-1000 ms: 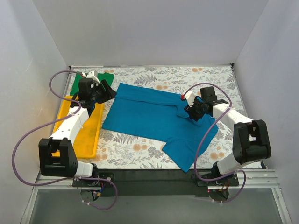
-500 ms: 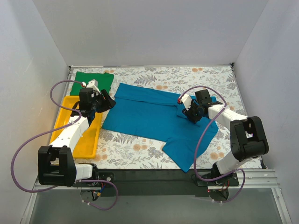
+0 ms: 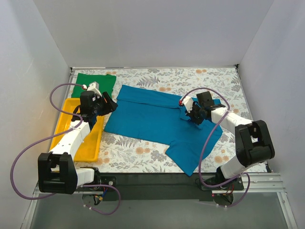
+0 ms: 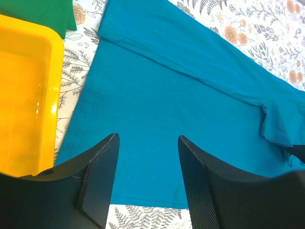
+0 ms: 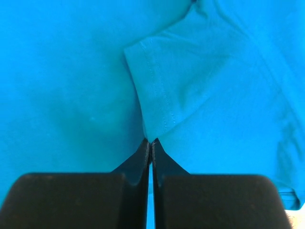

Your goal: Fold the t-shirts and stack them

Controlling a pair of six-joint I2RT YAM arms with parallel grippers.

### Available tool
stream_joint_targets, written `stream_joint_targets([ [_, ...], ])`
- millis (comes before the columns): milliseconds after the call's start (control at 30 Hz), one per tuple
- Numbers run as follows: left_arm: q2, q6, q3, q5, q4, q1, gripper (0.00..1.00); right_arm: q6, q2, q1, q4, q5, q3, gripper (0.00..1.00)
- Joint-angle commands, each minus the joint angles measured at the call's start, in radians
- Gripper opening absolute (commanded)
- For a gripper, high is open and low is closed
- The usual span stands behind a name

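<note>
The teal-blue t-shirt [image 3: 147, 117] lies spread flat across the middle of the table, its lower part reaching toward the front right. My right gripper [image 3: 187, 110] is low on its right side. In the right wrist view that gripper [image 5: 151, 140] is shut on the hem corner of the folded-in sleeve [image 5: 190, 86]. My left gripper [image 3: 110, 102] hovers open over the shirt's left edge. Between its fingers [image 4: 147, 138] I see only teal cloth [image 4: 157, 95] and the table below. The bright green t-shirt [image 3: 95, 80] lies folded at the back left corner.
A yellow tray [image 3: 90, 138] sits along the left side under my left arm, and it also shows in the left wrist view [image 4: 24, 95]. The table has a floral cover [image 3: 143, 152]. White walls close in the left, back and right sides.
My right gripper has shifted slightly left and closed on the sleeve hem. My left gripper has moved slightly toward the front, still open.
</note>
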Motion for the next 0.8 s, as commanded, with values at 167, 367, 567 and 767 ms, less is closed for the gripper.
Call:
stream_joint_targets([
  [167,-0.034,0.017,-0.009,-0.015,0.014,0.006,0.52,0.023,-0.048,0.04,-0.03,-0.028,0.053,0.01],
  [367,-0.031,0.018,-0.011,-0.015,0.016,0.006,0.52,0.026,-0.047,0.049,-0.034,-0.025,0.059,0.01],
  [567,-0.031,0.017,-0.012,-0.013,0.018,0.006,0.52,0.001,-0.035,0.049,-0.047,-0.023,0.033,0.01],
  [767,-0.031,0.02,-0.012,-0.012,0.017,0.006,0.52,-0.066,-0.056,0.051,-0.083,-0.037,0.013,0.12],
])
